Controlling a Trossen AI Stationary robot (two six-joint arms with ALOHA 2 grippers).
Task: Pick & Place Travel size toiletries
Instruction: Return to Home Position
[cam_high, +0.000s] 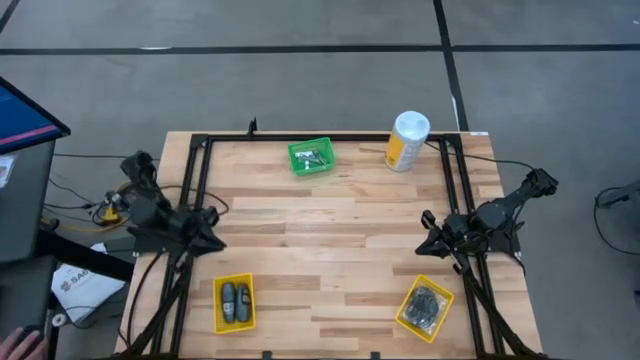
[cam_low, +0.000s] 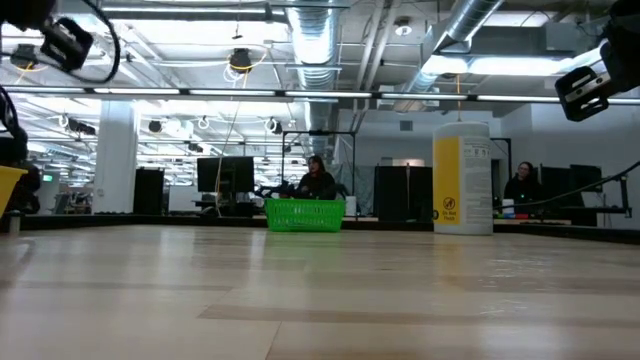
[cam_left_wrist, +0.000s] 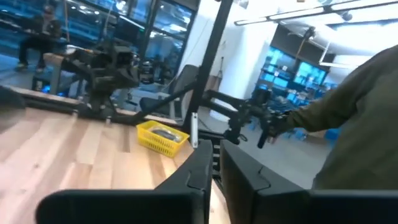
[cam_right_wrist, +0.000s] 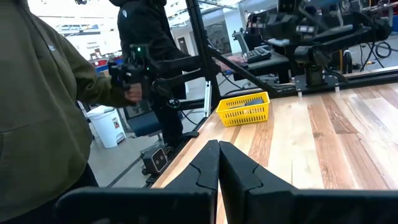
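Several slim silvery pieces (cam_high: 312, 156) lie in the green tray (cam_high: 296, 160) at the table's far edge. Two dark oval pieces (cam_high: 236, 298) rest in the yellow tray (cam_high: 221, 318) near the left front. Black round bundles (cam_high: 428, 304) sit in the yellow tray (cam_high: 407, 318) near the right front. My left gripper (cam_high: 214, 240) hovers shut over the table's left side, its fingers (cam_left_wrist: 211, 168) together. My right gripper (cam_high: 427, 223) hovers shut over the right side, its fingers (cam_right_wrist: 218, 163) together. Neither touches anything.
A tall white-and-yellow canister (cam_high: 407, 140) stands at the far right, also seen in the low view (cam_low: 462, 178) beside the green tray (cam_low: 305, 215). A person in an olive sleeve (cam_left_wrist: 360, 118) stands at the near edge. Bare wood lies between the arms.
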